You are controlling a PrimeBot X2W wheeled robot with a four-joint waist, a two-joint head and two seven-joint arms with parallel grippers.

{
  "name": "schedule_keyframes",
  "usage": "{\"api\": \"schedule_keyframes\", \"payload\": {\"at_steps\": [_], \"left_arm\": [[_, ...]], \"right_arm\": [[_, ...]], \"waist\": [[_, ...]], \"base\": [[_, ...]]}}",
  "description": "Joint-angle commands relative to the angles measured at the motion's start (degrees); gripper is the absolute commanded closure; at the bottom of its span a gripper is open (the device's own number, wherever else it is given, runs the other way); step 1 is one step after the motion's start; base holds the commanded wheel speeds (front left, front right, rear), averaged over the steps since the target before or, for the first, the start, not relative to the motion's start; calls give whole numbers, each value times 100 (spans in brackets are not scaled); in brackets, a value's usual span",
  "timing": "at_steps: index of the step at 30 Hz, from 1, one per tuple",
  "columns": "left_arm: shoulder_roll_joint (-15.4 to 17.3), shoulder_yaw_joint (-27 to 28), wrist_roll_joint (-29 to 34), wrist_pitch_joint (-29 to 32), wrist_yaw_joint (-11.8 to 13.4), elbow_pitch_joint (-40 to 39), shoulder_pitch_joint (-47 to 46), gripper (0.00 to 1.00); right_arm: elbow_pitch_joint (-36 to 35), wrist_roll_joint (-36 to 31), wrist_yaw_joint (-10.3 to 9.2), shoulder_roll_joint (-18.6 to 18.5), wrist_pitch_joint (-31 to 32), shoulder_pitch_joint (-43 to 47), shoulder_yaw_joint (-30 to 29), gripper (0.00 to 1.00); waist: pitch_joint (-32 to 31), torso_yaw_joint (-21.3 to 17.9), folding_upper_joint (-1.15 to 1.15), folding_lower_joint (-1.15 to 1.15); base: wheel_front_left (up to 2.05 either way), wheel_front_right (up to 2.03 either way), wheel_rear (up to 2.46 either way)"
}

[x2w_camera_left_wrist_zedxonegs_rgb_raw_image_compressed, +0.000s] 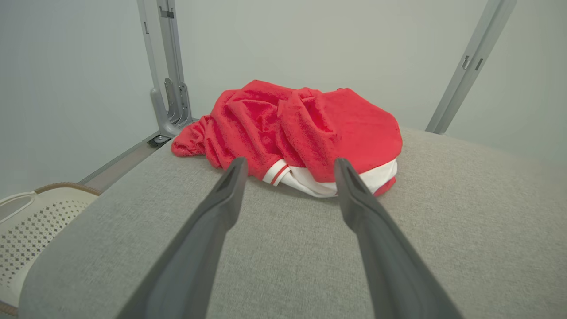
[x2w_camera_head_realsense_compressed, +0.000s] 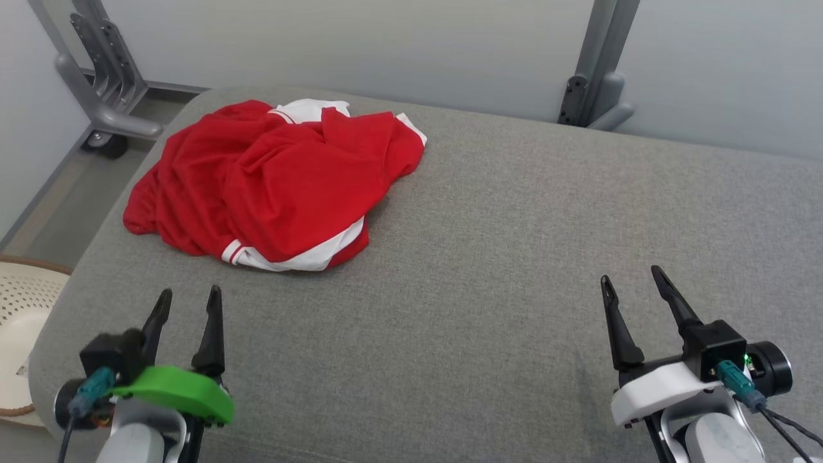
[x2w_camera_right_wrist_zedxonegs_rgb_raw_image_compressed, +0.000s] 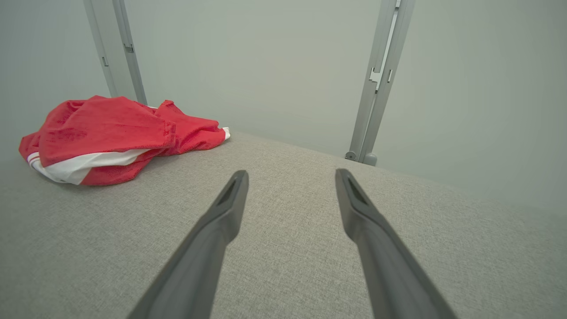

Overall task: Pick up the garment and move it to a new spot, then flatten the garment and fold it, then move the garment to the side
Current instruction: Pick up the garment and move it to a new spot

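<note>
A crumpled red garment point(x2w_camera_head_realsense_compressed: 270, 180) with white trim lies in a heap at the far left of the grey padded table point(x2w_camera_head_realsense_compressed: 501, 257). My left gripper point(x2w_camera_head_realsense_compressed: 189, 294) hovers open near the front left edge, well short of the heap, nothing between its fingers. In the left wrist view the garment point(x2w_camera_left_wrist_zedxonegs_rgb_raw_image_compressed: 301, 128) sits straight ahead beyond my left gripper point(x2w_camera_left_wrist_zedxonegs_rgb_raw_image_compressed: 289, 165). My right gripper point(x2w_camera_head_realsense_compressed: 632, 278) stands open at the front right, far from the cloth. Its wrist view shows the garment point(x2w_camera_right_wrist_zedxonegs_rgb_raw_image_compressed: 110, 137) off to the left of my right gripper point(x2w_camera_right_wrist_zedxonegs_rgb_raw_image_compressed: 290, 175).
A cream perforated basket point(x2w_camera_head_realsense_compressed: 19, 321) stands on the floor beside the table's left edge. Grey metal frame posts point(x2w_camera_head_realsense_compressed: 595, 64) rise behind the table against a pale wall, with another bracket point(x2w_camera_head_realsense_compressed: 103, 71) at the back left. The table surface stretches bare to the right.
</note>
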Motion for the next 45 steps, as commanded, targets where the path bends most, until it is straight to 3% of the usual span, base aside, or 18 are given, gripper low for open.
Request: {"api": "schedule_keyframes", "payload": {"at_steps": [1, 10, 18, 23, 24, 25, 26, 35, 45], "left_arm": [[84, -128, -101, 57, -14, 57, -293, 0], [615, -1087, -1270, 1014, -14, 1070, -2193, 0], [867, -1291, -1915, 1729, -14, 2085, -2901, 0], [909, -1465, -2062, 1668, -14, 2383, -3120, 0], [943, -1475, -2077, 1572, -14, 2443, -3187, 18], [977, -1492, -2047, 1470, -13, 2500, -3248, 69], [977, -1533, -2047, 1386, -13, 2555, -3280, 100], [1023, -1850, -2065, 763, -13, 2553, -3346, 100], [899, -2424, -2300, 973, -14, 855, -3377, 100]], "right_arm": [[-49, -55, -2, -19, -19, -114, -30, 0], [-143, -214, -2, -37, -19, -643, -38, 0], [-125, -116, -3, -30, -19, -883, 19, 0], [-87, -106, -3, -27, -19, -950, 3, 0], [-86, -112, -3, -28, -19, -947, -21, 0], [-85, -112, -2, -27, -19, -939, -33, 0], [-81, -108, -2, -23, -19, -922, -41, 0], [68, 62, -2, -13, -19, -522, -88, 0], [171, 404, -3, -15, -19, -111, 186, 0]], "waist": [[346, -196, 4, 0], [1396, -590, 4, 0], [1694, -959, 4, 0], [1739, -1079, 4, 0], [1733, -1094, 4, 0], [1722, -1111, 4, 0], [1702, -1125, 4, 0], [1095, -1147, 4, 0], [316, -1474, 4, 0]], "base": [[0, 0, 0], [0, 0, 0], [0, 0, 0], [0, 0, 0], [0, 0, 0], [0, 0, 0], [0, 0, 0], [0, 0, 0], [0, 0, 0]]}}
